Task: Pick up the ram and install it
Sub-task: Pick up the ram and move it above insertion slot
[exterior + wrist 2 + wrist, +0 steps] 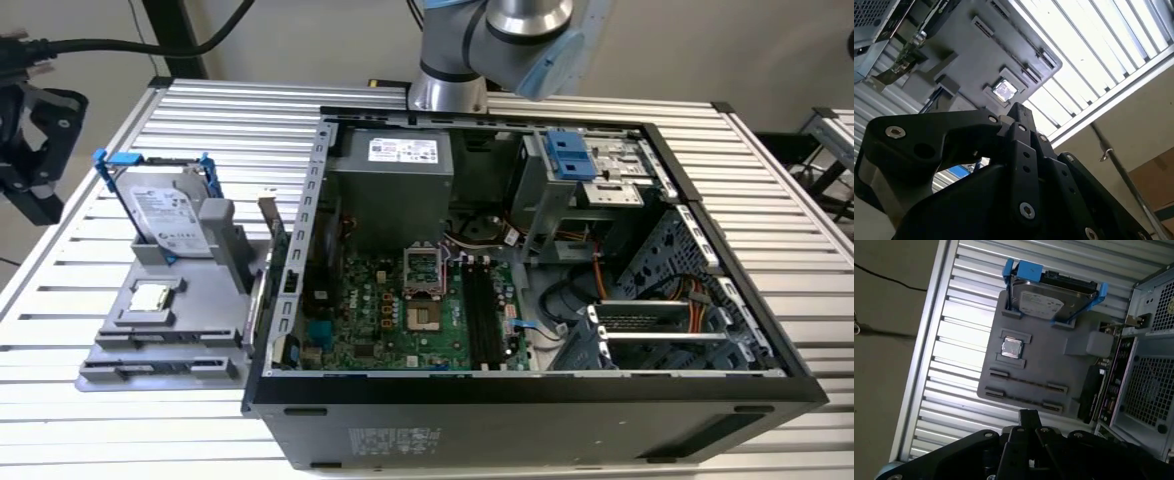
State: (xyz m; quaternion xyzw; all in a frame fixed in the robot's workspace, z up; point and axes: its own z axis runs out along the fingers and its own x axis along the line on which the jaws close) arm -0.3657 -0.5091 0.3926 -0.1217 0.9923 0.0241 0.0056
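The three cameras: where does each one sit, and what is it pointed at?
Exterior view: off the arm, looking down at the open computer case on the slatted table; the arm shows.
First wrist view: on the arm, looking past the gripper at the grey tray holding the hard drive.
Second wrist view: on the arm, looking past the gripper at that tray.
All share the tray.

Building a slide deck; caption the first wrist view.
Gripper facing grey holder carrying hard drive and processor chip.

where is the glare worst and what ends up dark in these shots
second wrist view: table slats blown out white, grey tray dark against them; first wrist view: glare on slats beside the tray, processor chip glinting; exterior view: even light, computer case interior shadowed.
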